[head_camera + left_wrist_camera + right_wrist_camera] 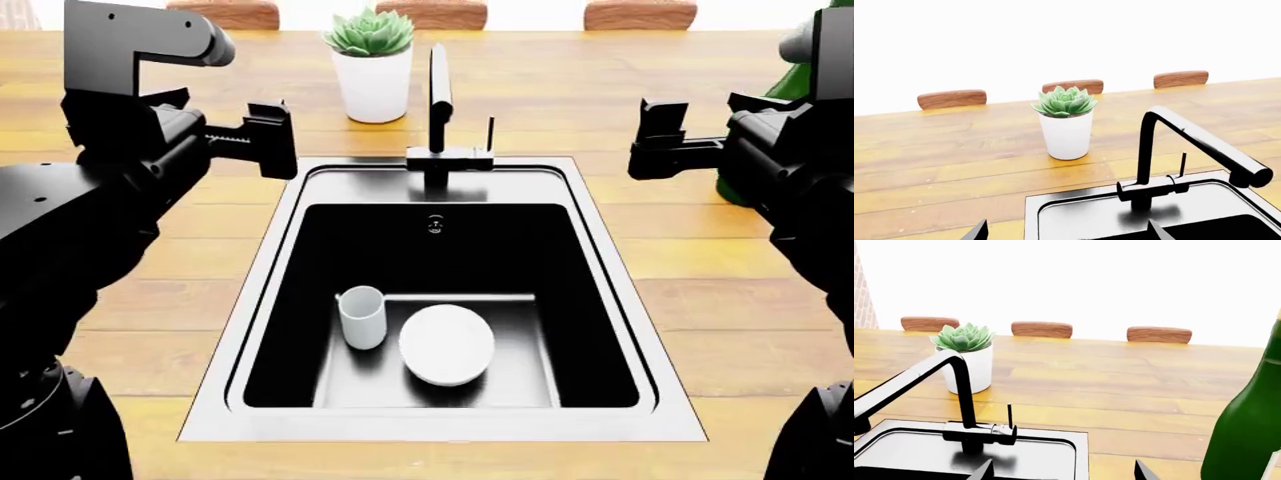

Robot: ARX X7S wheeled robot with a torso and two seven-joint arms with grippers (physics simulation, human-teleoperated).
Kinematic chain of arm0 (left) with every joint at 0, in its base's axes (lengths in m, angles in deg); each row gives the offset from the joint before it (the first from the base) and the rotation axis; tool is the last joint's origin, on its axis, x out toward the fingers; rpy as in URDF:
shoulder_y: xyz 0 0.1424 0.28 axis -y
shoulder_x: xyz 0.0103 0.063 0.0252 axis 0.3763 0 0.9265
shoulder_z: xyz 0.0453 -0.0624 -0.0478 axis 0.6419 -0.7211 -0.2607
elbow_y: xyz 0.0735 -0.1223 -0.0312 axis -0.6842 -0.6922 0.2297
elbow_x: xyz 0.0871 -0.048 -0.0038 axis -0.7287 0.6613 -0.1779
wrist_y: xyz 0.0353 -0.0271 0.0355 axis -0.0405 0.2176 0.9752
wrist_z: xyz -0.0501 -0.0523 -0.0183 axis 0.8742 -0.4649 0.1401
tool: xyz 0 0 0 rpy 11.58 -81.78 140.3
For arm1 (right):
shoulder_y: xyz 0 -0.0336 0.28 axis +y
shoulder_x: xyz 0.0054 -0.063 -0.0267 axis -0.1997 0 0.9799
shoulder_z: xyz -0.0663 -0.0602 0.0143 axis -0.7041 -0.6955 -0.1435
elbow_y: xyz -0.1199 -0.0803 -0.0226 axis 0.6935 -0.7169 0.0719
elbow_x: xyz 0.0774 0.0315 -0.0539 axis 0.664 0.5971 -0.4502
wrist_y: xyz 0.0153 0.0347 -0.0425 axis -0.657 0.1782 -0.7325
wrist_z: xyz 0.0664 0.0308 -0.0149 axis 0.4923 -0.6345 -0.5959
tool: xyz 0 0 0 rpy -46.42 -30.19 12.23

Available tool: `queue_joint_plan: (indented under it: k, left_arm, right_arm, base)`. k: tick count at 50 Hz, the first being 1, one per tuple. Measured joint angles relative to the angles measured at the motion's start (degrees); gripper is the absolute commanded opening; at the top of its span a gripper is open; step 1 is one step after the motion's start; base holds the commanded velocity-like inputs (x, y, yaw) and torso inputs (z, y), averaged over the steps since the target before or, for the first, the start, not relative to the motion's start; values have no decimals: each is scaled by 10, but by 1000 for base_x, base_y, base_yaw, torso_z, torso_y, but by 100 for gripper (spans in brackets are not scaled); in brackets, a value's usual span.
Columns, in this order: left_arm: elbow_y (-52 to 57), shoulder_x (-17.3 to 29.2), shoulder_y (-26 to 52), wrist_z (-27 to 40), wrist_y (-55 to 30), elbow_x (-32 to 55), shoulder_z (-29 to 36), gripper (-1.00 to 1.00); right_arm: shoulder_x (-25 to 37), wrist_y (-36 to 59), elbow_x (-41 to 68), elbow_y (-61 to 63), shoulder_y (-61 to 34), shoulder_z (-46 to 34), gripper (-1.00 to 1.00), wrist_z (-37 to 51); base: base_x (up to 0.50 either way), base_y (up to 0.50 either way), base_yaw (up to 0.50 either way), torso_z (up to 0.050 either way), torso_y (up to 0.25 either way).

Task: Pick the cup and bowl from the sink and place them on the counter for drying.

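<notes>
Both grippers hang above the counter [694, 330] with nothing in them. In the head view the left gripper [274, 140] sits at the upper left, just off the sink's far left corner, and the right gripper [654, 140] sits at the upper right, off the far right corner. Each wrist view shows only two dark fingertips spread well apart along the picture's lower edge, so both sets of jaws are parted.

Low in the middle of the head view, the cup [362, 317] stands upright on the steel floor of the sink [441, 425], toward the basin's near left part. The bowl [446, 344] lies right beside it, on the cup's right; whether the two touch is hard to tell. Both are well below and clear of the grippers.

A tall black faucet [437, 110] rises from the sink's far rim, its spout reaching over the basin. Behind it, slightly to the left, a white pot with a green succulent [371, 62] stands on the wooden planks. A dark green bottle [1247, 420] fills the right edge of the right wrist view, close to that gripper. Three wooden chair backs [952, 98] show along the counter's far edge.
</notes>
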Motion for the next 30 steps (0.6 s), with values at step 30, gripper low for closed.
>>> queue_joint_plan:
  k: [30]
  left_arm:
    - [-5, 3, -9, 4, 10, 8, 6, 100]
  right_arm:
    - [-2, 6, 9, 3, 4, -13, 100, 5]
  base:
    - [256, 0, 0, 0, 1]
